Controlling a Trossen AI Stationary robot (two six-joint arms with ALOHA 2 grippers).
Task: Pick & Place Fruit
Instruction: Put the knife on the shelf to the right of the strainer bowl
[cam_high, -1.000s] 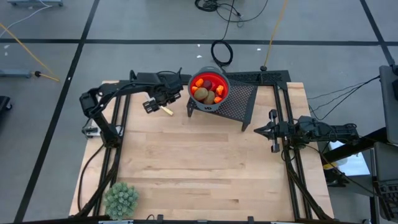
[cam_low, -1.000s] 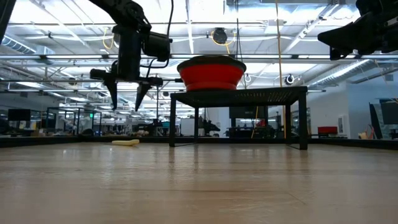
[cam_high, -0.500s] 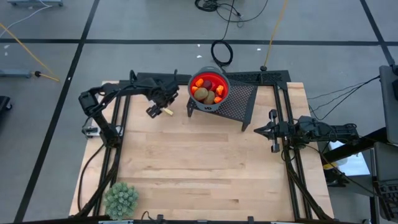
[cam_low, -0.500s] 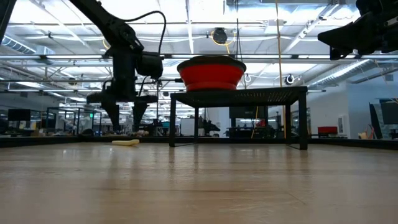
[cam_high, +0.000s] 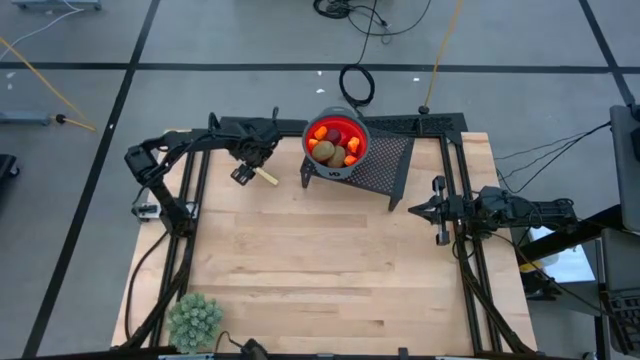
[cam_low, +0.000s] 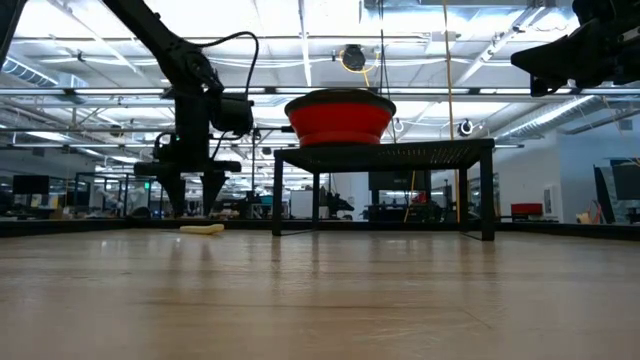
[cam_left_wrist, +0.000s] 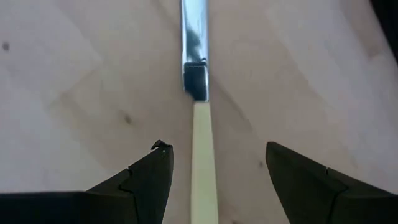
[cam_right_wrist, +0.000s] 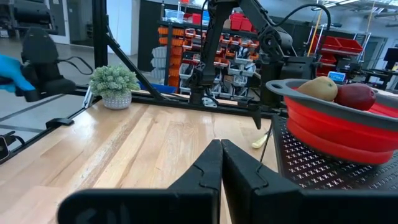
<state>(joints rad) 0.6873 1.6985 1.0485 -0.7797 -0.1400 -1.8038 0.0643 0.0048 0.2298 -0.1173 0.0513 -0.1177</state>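
— Left gripper (cam_high: 243, 172) hangs with its fingers (cam_left_wrist: 146, 180) spread, holding nothing, straddling the yellow-handled knife (cam_high: 266, 177) on the table (cam_high: 330, 260); a spiky plant ball (cam_high: 194, 318) sits far off at seven o'clock.

— And the fruit (cam_high: 336, 144)?

— At three o'clock from it, piled in the red bowl (cam_high: 359, 146) on the black mesh stand (cam_high: 385, 165). Right gripper (cam_high: 438, 212) waits pinched closed, empty, at the table's right edge.

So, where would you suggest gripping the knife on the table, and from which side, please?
Probably the pale handle, from straight above: the knife lies flat on the table, and the open left gripper already straddles the narrow handle, so closing across it looks best. Avoid the blade.
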